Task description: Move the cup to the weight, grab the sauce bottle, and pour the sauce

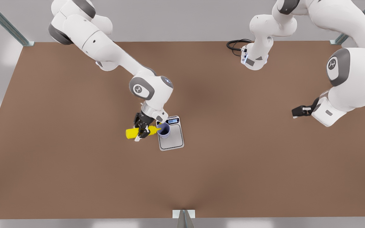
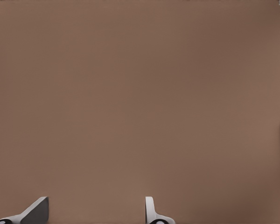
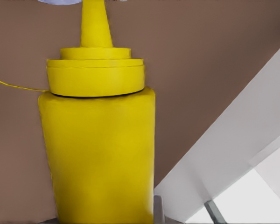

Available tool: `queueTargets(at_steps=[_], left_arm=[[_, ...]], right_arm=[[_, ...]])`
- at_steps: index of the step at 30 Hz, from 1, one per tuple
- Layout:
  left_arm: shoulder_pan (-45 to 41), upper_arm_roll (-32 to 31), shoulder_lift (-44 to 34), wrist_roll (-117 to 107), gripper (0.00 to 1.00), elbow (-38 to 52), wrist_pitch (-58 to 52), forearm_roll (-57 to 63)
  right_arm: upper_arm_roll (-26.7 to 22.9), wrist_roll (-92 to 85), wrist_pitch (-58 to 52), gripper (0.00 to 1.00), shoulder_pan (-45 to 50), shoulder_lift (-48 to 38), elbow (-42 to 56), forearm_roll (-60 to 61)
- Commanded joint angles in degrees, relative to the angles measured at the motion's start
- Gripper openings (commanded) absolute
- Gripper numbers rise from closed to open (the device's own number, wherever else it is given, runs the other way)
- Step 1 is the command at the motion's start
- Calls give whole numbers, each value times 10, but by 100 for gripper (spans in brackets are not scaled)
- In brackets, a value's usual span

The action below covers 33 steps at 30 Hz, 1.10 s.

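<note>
Over cup, right claw grips sauce bottle horiz., nozzle toward cup; left claw open.

table open all round | cup, right pincer crowd weight

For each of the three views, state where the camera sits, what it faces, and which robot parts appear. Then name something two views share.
Front view: high above, looking down on the brown table; both white arms appear, the right pincer clamping the tipped bright yellow squeeze bottle at the lavender cup on the silver-grey scale.
Left wrist view: on the waiting arm, facing bare table; the open left pincer shows.
Right wrist view: behind the bottle, along its nozzle.
Shared: front and right wrist views both show the bottle.
</note>
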Motion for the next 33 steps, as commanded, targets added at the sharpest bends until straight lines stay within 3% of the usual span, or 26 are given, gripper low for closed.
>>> queueTargets(at_steps=[1,6,17,19,27,33], left_arm=[[0,0,0,0,100,0,12,-2],[-1,-4,8,0,100,-1,12,-5],[-1,-7,9,-8,100,2,10,-7],[-7,-7,11,-18,100,2,11,-6],[-13,-7,16,-37,100,6,14,-6],[-21,-7,19,-47,100,6,15,-5]], right_arm=[[-2,0,-1,50,2,2,-1,-2],[-26,5,-19,50,33,17,-3,-11],[-27,18,-24,50,36,23,4,-3],[-25,7,-11,50,-3,11,12,76],[-29,-317,125,50,-180,-11,29,412],[-173,-628,184,50,-180,-24,22,720]])
